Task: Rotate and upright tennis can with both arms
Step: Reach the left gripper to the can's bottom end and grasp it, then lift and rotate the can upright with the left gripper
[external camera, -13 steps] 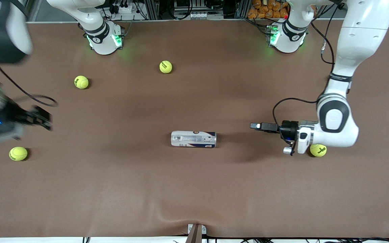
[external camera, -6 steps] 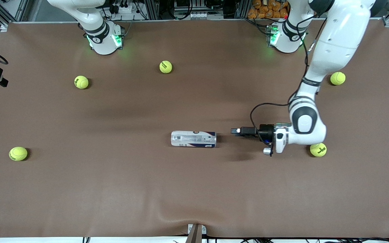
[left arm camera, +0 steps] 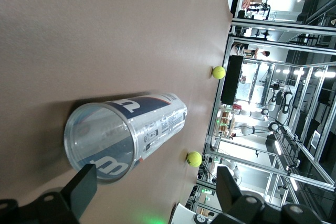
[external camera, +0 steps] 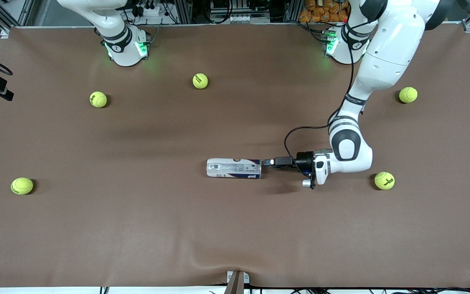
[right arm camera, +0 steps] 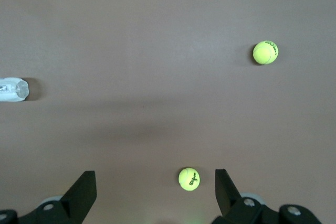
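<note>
1. at centre frame of the front view, the tennis can [external camera: 233,168] lies on its side on the brown table [external camera: 235,228], long axis across the frame, navy band and open end toward the left arm's end.
2. just beside that end, the left gripper [external camera: 268,162] sits level with the can, fingers spread wide and holding nothing; in the left wrist view the can's mouth [left arm camera: 100,141] faces the gap.
3. judgement: the can looks empty, so light, thin-walled, smooth and prone to roll or dent; a gentle hold across the rim end seems best.
4. at the left edge, upper frame, the right gripper [external camera: 2,93] waits over the table edge, fingers open and empty.
5. tennis balls [external camera: 384,180] lie well apart.
</note>
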Controlling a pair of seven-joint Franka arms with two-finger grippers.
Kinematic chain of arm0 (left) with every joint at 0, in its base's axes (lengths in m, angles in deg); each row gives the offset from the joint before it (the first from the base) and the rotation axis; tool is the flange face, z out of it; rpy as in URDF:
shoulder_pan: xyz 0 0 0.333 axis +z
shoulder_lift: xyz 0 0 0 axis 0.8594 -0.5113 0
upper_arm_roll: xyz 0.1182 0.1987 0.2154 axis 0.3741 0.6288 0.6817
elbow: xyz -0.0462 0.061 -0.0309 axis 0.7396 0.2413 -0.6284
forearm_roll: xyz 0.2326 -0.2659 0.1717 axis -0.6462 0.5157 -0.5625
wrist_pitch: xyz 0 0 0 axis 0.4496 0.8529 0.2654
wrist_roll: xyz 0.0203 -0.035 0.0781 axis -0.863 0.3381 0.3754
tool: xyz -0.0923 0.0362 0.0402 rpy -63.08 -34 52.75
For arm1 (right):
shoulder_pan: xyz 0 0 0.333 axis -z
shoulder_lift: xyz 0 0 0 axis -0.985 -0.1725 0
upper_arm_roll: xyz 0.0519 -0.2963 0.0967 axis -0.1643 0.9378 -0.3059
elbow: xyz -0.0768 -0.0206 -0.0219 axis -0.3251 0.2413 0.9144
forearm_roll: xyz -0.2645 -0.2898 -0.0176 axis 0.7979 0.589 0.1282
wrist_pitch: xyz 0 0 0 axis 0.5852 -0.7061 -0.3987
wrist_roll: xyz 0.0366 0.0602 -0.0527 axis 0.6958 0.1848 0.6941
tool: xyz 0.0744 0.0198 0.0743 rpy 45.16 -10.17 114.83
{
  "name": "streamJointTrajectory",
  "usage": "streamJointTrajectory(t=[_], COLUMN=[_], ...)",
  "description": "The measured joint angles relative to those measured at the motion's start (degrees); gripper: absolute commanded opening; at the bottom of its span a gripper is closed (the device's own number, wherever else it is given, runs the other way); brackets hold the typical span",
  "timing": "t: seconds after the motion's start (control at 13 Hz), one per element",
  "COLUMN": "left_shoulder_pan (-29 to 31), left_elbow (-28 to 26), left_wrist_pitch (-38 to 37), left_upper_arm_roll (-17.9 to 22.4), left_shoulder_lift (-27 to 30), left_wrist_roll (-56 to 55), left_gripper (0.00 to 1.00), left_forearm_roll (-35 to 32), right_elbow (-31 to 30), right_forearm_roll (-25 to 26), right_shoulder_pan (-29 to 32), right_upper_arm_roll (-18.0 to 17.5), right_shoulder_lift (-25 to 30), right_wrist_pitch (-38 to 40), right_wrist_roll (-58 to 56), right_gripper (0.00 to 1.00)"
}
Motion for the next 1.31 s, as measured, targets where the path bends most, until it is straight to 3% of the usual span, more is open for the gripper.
streamJointTrajectory(t=[0.46,0.77,0.85,0.92,1.0,1.08,1.31], left_shoulder_pan=[-0.63,-2.17,-2.52,-2.76,-2.9,-2.95,-2.94], left_elbow=[1.91,2.22,2.5,2.9,3.25,3.51,4.64], left_wrist_pitch=[1.14,2.09,2.22,2.32,2.35,2.36,2.39], left_upper_arm_roll=[0.02,0.02,0.02,0.02,0.02,0.02,0.16], left_shoulder_lift=[-2.68,-3.29,-3.75,-4.23,-4.59,-4.81,-4.87], left_wrist_roll=[2.9,3.74,4.45,4.71,4.77,4.79,4.8], left_gripper=[0.82,0.64,0.5,0.2,0.05,0.0,0.0], left_forearm_roll=[0.87,2.67,3.12,3.26,3.27,3.27,3.27], right_elbow=[0.0,-0.09,-0.21,-0.35,-0.46,-0.5,-0.51], right_forearm_roll=[-0.16,-0.16,-0.14,-0.1,-0.04,0.07,1.44], right_shoulder_pan=[-0.24,-1.73,-2.29,-2.5,-2.48,-2.42,-2.35], right_upper_arm_roll=[-0.86,-1.12,-1.16,-1.17,-1.04,-0.82,-0.6], right_shoulder_lift=[0.09,0.08,0.06,0.02,-0.04,-0.06,-0.06], right_wrist_pitch=[3.89,4.07,4.07,4.07,4.07,4.07,4.86], right_wrist_roll=[-0.06,-0.06,0.01,0.06,0.06,0.05,0.03], right_gripper=[1.0,1.0,1.0,1.0,1.0,1.0,1.0])
